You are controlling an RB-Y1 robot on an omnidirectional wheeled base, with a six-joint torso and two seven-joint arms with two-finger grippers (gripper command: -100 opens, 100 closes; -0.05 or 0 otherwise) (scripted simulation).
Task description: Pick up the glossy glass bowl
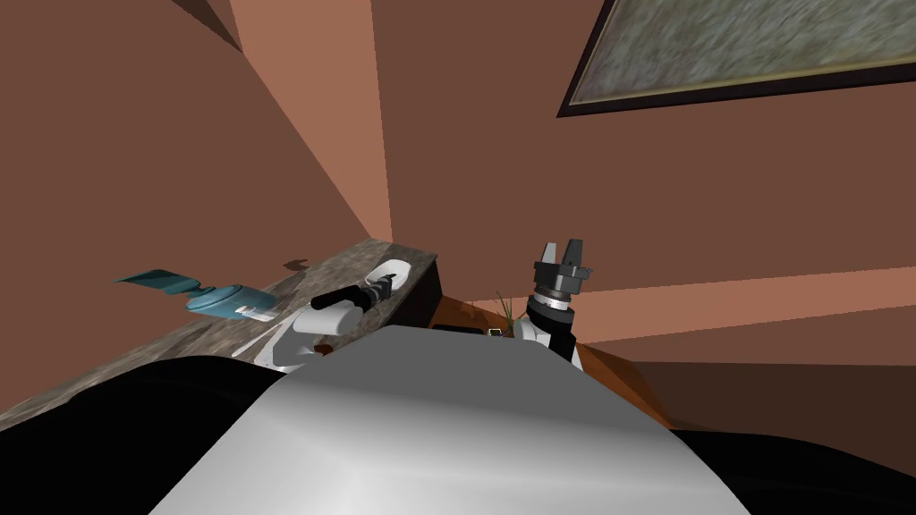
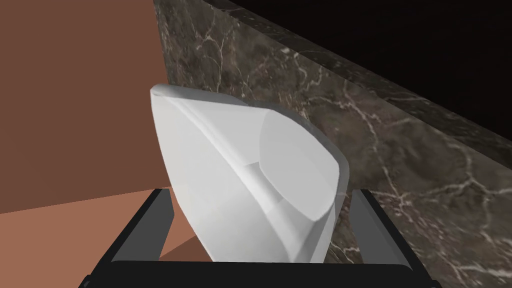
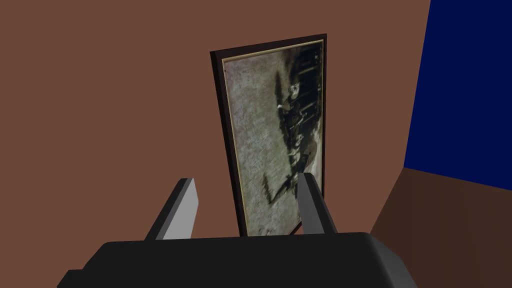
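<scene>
Head: white bowl [image 1: 398,268] centre-left of frame on marbled counter [image 1: 179,335], left gripper [image 1: 385,286] at it; right gripper [image 1: 561,253] centre-right, raised. Left wrist: fingers [image 2: 161,220] spread, bowl between them. Right wrist: fingers [image 3: 180,210] spread, nothing held.

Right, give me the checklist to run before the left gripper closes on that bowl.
1. Is the white bowl between the fingers of the left gripper? Ok, it sits in the gap, reaching down to the gripper's body.
2. Are the left fingers open? Ok, they stand wide, with a gap showing beside one finger.
3. Is there contact at the other finger? Cannot tell.
4. Is the bowl supported? Ok, the head view shows it on the marble counter.
5. Is the right gripper out of the way? Ok, it is open, raised and off the counter.
6. Is the teal object clear? Ok, it lies apart from the bowl.
</scene>
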